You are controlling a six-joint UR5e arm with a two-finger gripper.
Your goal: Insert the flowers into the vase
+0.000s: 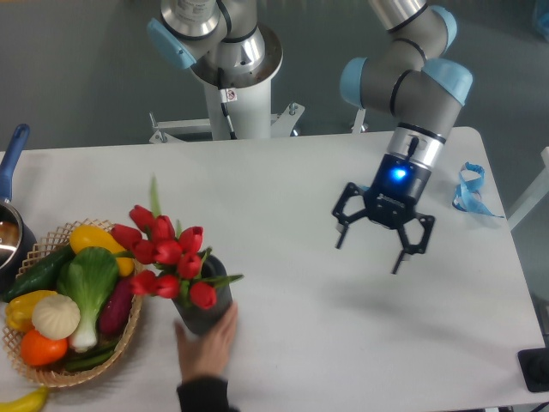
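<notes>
The red tulips (pixel 165 251) with green leaves stand in the dark grey vase (pixel 206 310) at the table's front left. A human hand (pixel 207 348) holds the vase from the front. My gripper (pixel 369 253) hangs open and empty above the table's right half, well to the right of the vase and apart from it.
A wicker basket (pixel 127 330) with toy vegetables sits left of the vase. A dark pot with a blue handle (pixel 13 167) is at the far left edge. A blue ribbon (pixel 471 190) lies at the right rear. A second robot base (pixel 236 77) stands behind the table.
</notes>
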